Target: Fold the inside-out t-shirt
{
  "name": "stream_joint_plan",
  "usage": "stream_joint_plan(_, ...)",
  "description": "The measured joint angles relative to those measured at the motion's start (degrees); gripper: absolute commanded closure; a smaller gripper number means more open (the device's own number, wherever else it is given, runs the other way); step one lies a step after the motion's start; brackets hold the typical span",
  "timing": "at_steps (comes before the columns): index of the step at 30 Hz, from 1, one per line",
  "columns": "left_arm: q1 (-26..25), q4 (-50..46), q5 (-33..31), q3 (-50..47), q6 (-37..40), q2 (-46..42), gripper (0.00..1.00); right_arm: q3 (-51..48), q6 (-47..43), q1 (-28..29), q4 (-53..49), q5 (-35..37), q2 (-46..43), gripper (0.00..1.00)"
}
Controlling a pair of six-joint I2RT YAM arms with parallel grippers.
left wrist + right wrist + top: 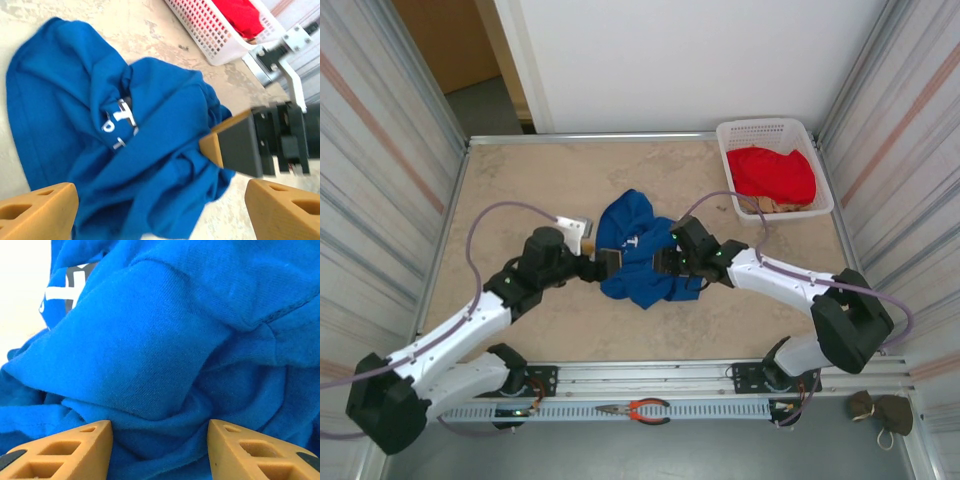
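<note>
Out on the middle of the bench [520, 190], we are watching the inside-out t-shirt [635, 225] lying as a crumpled blue heap, squarely between the two arms. Its long axis is running from the far side toward the near edge, leaning a little to the right as it comes near. Both arms are therefore meeting it side-on.

We are seeing the left pincer [160, 214] with its jaws standing wide apart at the heap's left edge, and the cloth is lying straight ahead of it. The right pincer [160, 450] is coming in from the opposite side. Its jaws are also standing apart, tips nosing into a fat fold, and nothing is looking squeezed between them. The right one is sitting deeper in the cloth, so we are judging it the nearer of the two. The two pincers are facing each other across the near half of the heap, close together.

The white lettering [119, 127] is peeking out of a crease near the heap's middle. If it marks the hem, then the hem is sitting tucked inward rather than at an open edge, and that is what the coming grab is turning on.

Plenty is staying hidden from us. We are not making out the collar or either sleeve, and the layers are bunching over one another. From the right wrist the folds are too close to tell edge from body, though one stitched seam is showing at upper right. The white basket [730, 135] with the red garment [775, 172] is sitting well apart in the far right corner.
</note>
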Motion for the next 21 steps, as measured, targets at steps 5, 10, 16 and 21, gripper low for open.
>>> stream_joint_plan(5, 0.09, -3.23, 2.56, 9.75, 5.88, 12.79, 0.14, -0.72, 0.68, 0.59, 0.61, 1.33, -0.72, 0.63)
stream_joint_plan(10, -1.68, -5.46, 3.56, 15.76, 11.32, 23.5, 0.14, -1.55, 1.25, 0.59, 0.7, 1.95, -1.44, 0.71)
stream_joint_plan(16, -3.02, -6.99, 3.37, 18.38, 14.71, 30.97, 0.21, -3.02, 1.44, 0.72, 1.49, 1.92, -1.79, 0.75)
stream_joint_plan(21, -3.02, -7.19, 3.02, 20.61, 16.17, 35.41, 0.39, -4.9, 1.77, 1.16, 2.56, 1.92, -1.81, 0.75)
